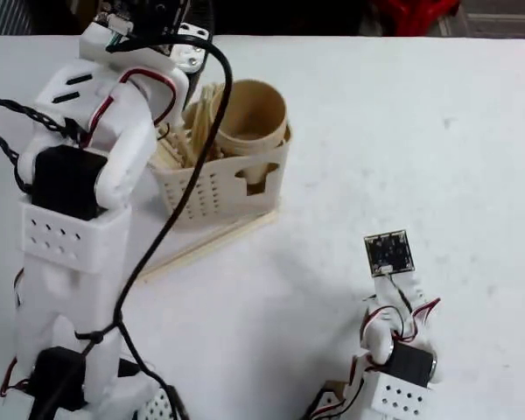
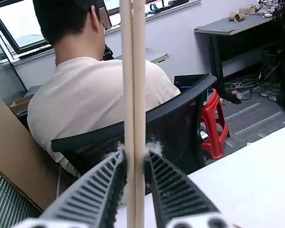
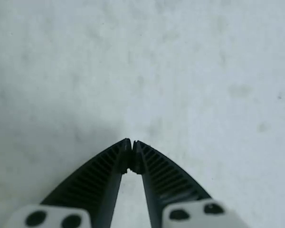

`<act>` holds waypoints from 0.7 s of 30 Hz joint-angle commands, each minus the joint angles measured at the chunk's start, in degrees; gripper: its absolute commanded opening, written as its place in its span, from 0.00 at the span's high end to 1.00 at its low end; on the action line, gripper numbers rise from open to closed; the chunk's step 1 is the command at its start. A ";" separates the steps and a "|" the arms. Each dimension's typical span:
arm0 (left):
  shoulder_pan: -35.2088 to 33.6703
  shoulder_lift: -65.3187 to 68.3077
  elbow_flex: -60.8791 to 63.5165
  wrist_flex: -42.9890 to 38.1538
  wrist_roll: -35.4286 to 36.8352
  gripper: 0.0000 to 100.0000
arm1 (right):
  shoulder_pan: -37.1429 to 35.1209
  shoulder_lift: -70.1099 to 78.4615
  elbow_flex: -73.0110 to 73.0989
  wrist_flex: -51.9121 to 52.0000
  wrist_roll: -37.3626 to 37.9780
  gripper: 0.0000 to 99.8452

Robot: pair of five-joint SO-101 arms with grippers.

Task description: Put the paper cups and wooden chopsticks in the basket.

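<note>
right gripper (image 3: 131, 147): jaws closed tip to tip on nothing, over bare table (image 1: 420, 131), well apart from the basket's near right side.
strip (image 1: 212, 238): pale, lies flat along the basket's near foot and touches it. It looks like loose chopsticks, but I cannot be sure.
strip risk: if it is chopsticks, they sit tight against the wall, so a pinch there could shove the basket rather than lift them.
cable (image 1: 171, 219): the left arm's black lead hangs across the basket's near left corner.
cable risk: a pull on the lead could drag or tip the basket.
basket (image 1: 212, 194): already crowded.
cups (image 1: 249, 118): nested upright in the basket's right half.
bundle (image 1: 191, 131): chopsticks leaning in the basket's left half, tips fanned above the rim.
left gripper (image 2: 134, 156): jaws narrow, clamped on a pair (image 2: 133, 71) of chopsticks that stands upright, low on their length. It seems to be above the basket's far left corner.
pair risk: held low, the two sticks could swing or slide apart. Let go off-centre, they could catch the bundle's tips, bounce off the rim and land beyond the basket.
</note>
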State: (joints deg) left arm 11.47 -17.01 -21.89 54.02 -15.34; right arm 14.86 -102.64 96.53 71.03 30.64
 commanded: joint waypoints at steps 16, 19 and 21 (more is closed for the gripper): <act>-0.66 -2.77 19.52 -1.05 12.40 0.98 | -0.22 -0.40 0.35 -0.75 -0.35 0.98; -0.66 -4.00 23.30 -1.49 12.66 0.98 | -0.22 -0.40 0.35 -0.75 -0.35 0.98; -0.66 -6.55 28.04 -3.96 12.48 0.98 | -0.22 -0.40 0.35 -0.75 -0.35 0.98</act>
State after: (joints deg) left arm 11.30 -17.80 0.79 54.55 -3.47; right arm 14.86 -102.64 96.53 71.03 30.64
